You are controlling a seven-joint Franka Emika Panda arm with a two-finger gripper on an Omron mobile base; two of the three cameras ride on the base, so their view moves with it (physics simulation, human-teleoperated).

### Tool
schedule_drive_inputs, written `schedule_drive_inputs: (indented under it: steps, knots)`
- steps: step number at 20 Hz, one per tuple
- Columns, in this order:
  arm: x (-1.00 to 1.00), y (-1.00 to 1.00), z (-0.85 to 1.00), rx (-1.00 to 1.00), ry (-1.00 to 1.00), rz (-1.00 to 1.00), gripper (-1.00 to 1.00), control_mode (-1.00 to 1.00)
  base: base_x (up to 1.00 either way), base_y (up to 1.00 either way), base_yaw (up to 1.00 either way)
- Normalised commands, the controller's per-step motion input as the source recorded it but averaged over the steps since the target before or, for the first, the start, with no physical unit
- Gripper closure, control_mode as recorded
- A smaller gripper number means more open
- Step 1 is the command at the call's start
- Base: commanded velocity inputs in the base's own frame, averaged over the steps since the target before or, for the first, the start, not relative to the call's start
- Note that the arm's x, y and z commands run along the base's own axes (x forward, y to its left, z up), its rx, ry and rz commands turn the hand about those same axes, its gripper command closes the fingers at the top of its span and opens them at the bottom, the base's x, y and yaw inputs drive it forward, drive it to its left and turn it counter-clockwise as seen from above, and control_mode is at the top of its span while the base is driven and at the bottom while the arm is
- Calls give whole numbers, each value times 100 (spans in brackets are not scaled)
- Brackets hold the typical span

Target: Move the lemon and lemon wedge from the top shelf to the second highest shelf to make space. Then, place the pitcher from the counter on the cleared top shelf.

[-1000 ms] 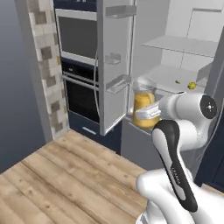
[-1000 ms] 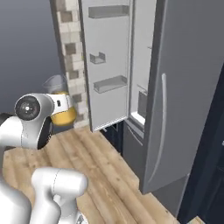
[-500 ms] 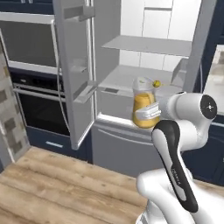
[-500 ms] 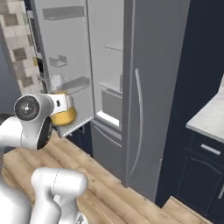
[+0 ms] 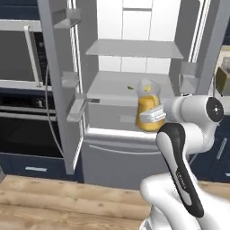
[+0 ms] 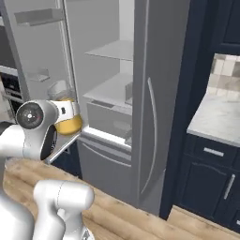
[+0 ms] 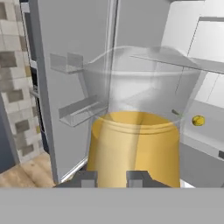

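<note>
Pitcher first: the clear glass pitcher half full of orange-yellow juice (image 5: 148,108) sits upright in my gripper (image 5: 155,115), carried in the air in front of the open grey refrigerator (image 5: 134,72). From the left base view it hangs level with the lower of the two shelves I can see, just outside the cabinet opening. From the right base view the same pitcher (image 6: 65,112) shows beside the arm's round white wrist joint, near the left door's inner side.

On the hand view the pitcher (image 7: 135,144) takes up the middle, its orange lower part directly above the two dark fingertips (image 7: 85,178), which press close on its side; I read the gripper (image 7: 111,179) as closed on the pitcher, though the contact itself is hidden at the picture's lower edge.

Inside the refrigerator, a flat grey upper shelf (image 5: 134,47) stands bare at its front. On the wider shelf below it (image 5: 112,87) I see a small yellow-green bit (image 5: 130,87) just left of the pitcher's rim; it is too small for me to tell which fruit it is. The hand view shows a small round yellow lemon (image 7: 198,120) lying on a grey shelf to the right of the pitcher, well apart from it.

Left of the refrigerator is a dark built-in oven (image 5: 22,112). The floor is light wooden planks (image 5: 54,202).
</note>
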Motion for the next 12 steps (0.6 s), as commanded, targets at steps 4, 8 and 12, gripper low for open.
schedule_drive_inputs:
  steps: [4, 8, 12]
  knots:
    - [0, 0, 0, 0, 0, 0, 100, 100, 53, 51, -38]
    - [0, 0, 0, 0, 0, 0, 100, 100, 54, 40, -38]
    - [0, 0, 0, 0, 0, 0, 100, 100, 56, 40, -36]
